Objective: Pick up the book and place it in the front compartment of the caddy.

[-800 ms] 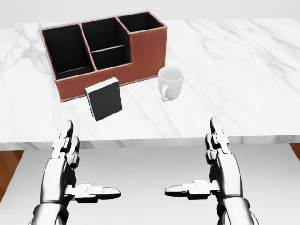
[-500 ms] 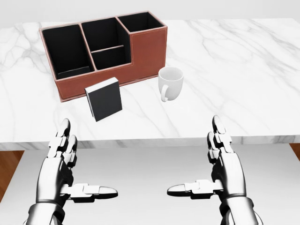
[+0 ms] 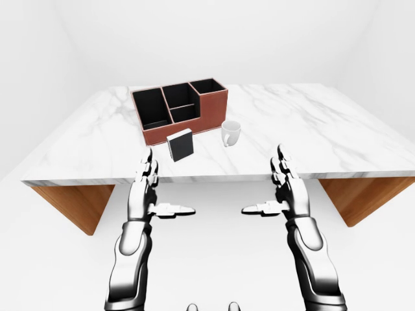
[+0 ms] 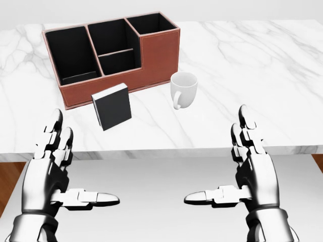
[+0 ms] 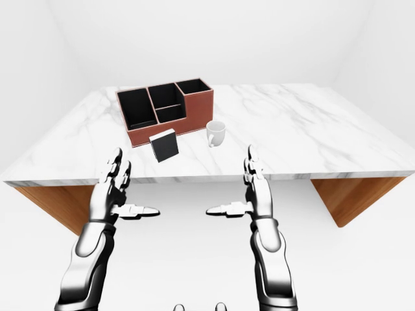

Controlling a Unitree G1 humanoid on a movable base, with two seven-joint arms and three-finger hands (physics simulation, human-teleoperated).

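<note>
Book [image 4: 111, 106] stands on table [image 4: 262, 65], just below caddy [image 4: 112, 55], left of mug [image 4: 182, 89]. Left hand [image 4: 50, 174] and right hand [image 4: 251, 174] spread, empty; forearms cropped at bottom edge.

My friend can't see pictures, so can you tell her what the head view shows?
A small black book stands on a white marble table, just below a brown caddy with black compartments, and a white mug sits to the book's right. At the bottom, the robot's silver left hand and right hand hover open, holding nothing.
</note>
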